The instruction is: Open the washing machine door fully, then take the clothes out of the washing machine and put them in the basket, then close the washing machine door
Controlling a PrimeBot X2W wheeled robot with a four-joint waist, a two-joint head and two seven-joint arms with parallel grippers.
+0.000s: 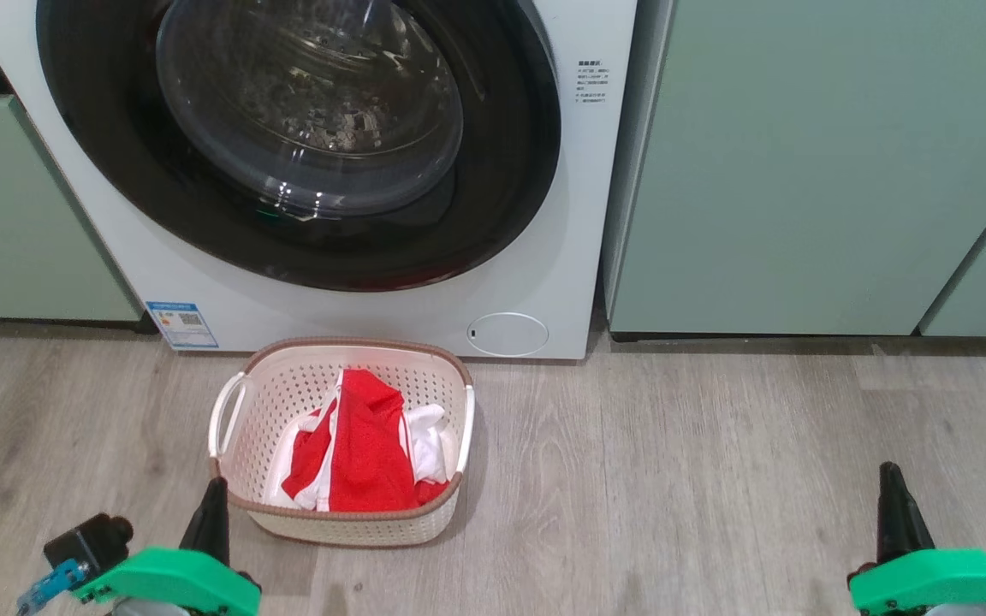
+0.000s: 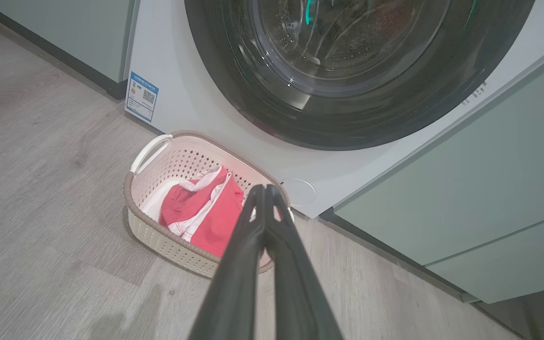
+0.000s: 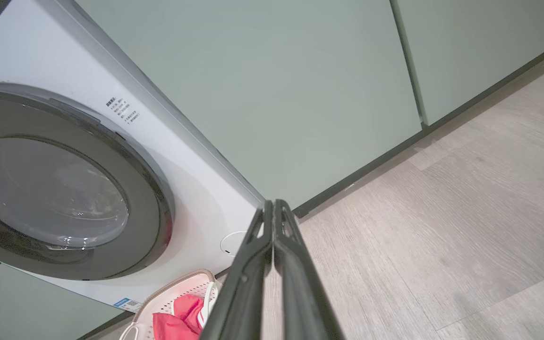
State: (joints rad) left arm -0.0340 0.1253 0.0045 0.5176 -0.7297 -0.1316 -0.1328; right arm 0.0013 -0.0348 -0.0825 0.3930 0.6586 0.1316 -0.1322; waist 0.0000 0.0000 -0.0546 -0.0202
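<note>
Lowest in the head view, on the left: left gripper (image 1: 216, 486), two dark fingers pressed flat together and clamping nothing, its green mount cropped by the bottom edge. Opposite, on the right: right gripper (image 1: 889, 469), likewise shut tip to tip on nothing, mount also cut off. Both well apart, above the wood-look floor (image 1: 673, 462).

Just beyond the left gripper, standing on the floor close to the foot of the washing machine (image 1: 356, 312): the basket (image 1: 347, 524), cream and perforated, with a brown rim. Lying inside it, bunched toward its right end: the clothes (image 1: 356, 453), red with white stripes and white parts. Hidden beneath them: most of the basket's floor. Covered by the shut fingers in the left wrist view: the basket's right end. Cropped by the bottom edge in the right wrist view: all but one corner.

Farther back, low on the white front: a blue label (image 1: 182, 323) at the left corner, print too small to read, and a round filter cap (image 1: 507, 334) at the right.

Above these, sitting flush against the front: the washing machine door (image 1: 501, 188), top cut off by the head view's upper edge. Behind the glass, only glare and drum metal; contents hard to make out.

Flanking both sides: pale green cabinets (image 1: 801, 171).
</note>
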